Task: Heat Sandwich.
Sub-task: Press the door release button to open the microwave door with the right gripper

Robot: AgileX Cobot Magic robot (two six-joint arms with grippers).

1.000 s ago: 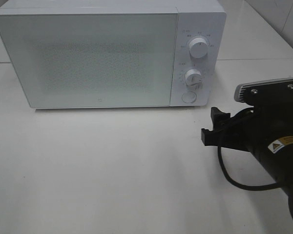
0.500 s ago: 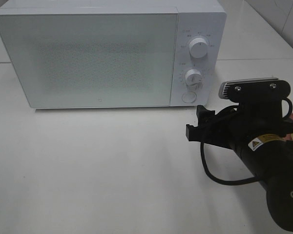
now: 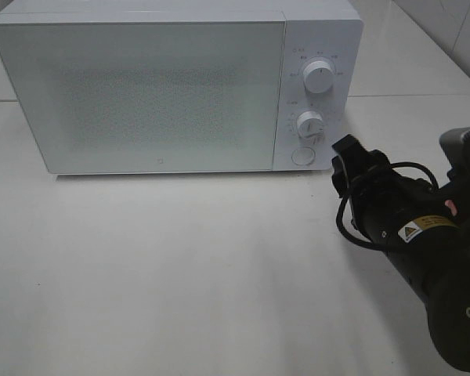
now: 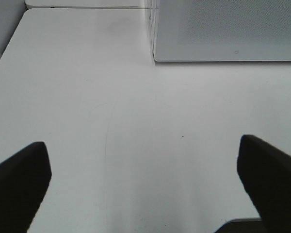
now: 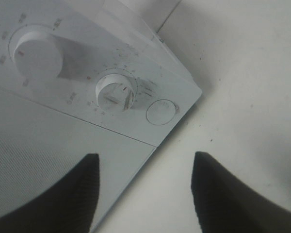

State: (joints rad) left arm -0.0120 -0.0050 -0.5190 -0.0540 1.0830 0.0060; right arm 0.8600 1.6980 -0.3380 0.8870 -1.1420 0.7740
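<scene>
The white microwave (image 3: 180,86) stands at the back of the table with its door shut. Its panel has an upper knob (image 3: 319,78), a lower knob (image 3: 310,125) and a round button (image 3: 302,156). My right gripper (image 3: 345,150) is open and empty, just right of the button and apart from it. In the right wrist view its gap (image 5: 145,194) faces the panel, with the lower knob (image 5: 116,90) and button (image 5: 161,112) ahead. My left gripper (image 4: 145,184) is open and empty over bare table. The sandwich is out of view, but a bit of its plate shows behind my right gripper.
The white table (image 3: 180,266) stretches in front of the microwave. The microwave's front corner (image 4: 153,58) shows in the left wrist view. The right arm's black body and cable (image 3: 423,258) fill the right front of the table.
My right arm has rolled its wrist and swung the gripper up and to the right, close to the microwave's round button. The left arm shows no earlier frames.
</scene>
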